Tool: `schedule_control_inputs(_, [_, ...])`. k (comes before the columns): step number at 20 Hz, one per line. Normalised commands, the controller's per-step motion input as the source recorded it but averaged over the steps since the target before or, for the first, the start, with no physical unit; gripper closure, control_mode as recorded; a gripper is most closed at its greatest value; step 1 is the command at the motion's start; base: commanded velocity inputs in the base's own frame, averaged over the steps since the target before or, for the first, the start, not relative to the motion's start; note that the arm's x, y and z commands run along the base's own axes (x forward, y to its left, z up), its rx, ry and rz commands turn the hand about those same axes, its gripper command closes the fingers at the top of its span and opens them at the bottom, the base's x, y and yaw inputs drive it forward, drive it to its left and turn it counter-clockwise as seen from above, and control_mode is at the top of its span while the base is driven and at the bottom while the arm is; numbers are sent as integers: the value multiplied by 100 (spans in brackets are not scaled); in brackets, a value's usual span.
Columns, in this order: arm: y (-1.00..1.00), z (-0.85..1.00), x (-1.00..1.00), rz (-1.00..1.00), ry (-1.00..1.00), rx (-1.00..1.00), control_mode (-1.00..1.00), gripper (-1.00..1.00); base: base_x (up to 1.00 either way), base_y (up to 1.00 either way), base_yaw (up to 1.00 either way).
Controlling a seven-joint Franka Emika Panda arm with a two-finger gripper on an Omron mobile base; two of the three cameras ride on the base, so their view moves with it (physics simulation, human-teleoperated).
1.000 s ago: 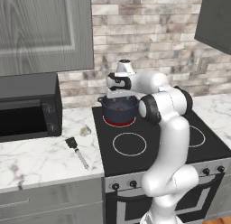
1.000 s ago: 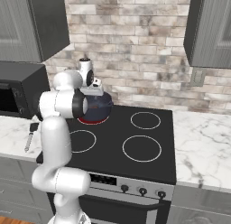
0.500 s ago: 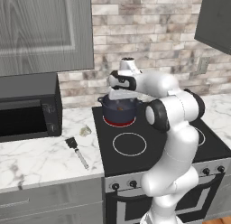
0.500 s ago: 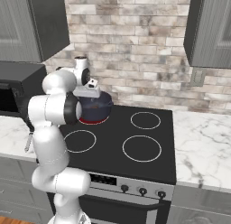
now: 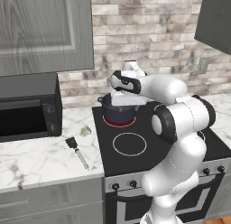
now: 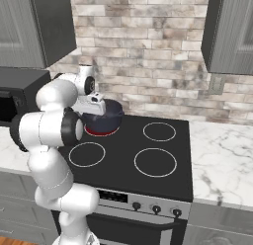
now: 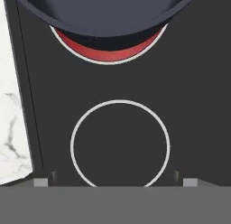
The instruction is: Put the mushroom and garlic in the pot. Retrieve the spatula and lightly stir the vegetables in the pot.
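The dark navy pot [image 5: 118,114] stands on the glowing red back-left burner [image 7: 108,53] of the stove. Its near wall fills the top of the hand view as pot [image 7: 103,15]. My gripper [image 5: 124,103] hangs high in front of the pot, seen from the other side as gripper [image 6: 94,109]. It is open: the fingertips [image 7: 41,182] stand wide apart with nothing between them. The garlic [image 5: 84,130] lies on the marble counter left of the stove. Nearer the front, the spatula [image 5: 76,151] lies flat. The mushroom is hidden.
A black microwave [image 5: 27,110] sits on the counter at the left. The front-left burner ring [image 7: 119,144] lies straight below the hand. Cabinets hang above, and a brick wall [image 5: 149,33] closes the back. Marble counter [image 6: 222,155] extends to the stove's right.
The arm's elbow has drawn back toward the stove's front and the hand has shifted slightly toward the pot's front. The gripper has stayed open.
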Motion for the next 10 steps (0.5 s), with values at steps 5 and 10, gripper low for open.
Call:
schedule_control_inputs(5, [16,0,-62,-11,15,0,-100,-100,0,0,0])
schedule_control_inputs(10, [27,-1,-40,-3,6,0,-100,-100,0,0,0])
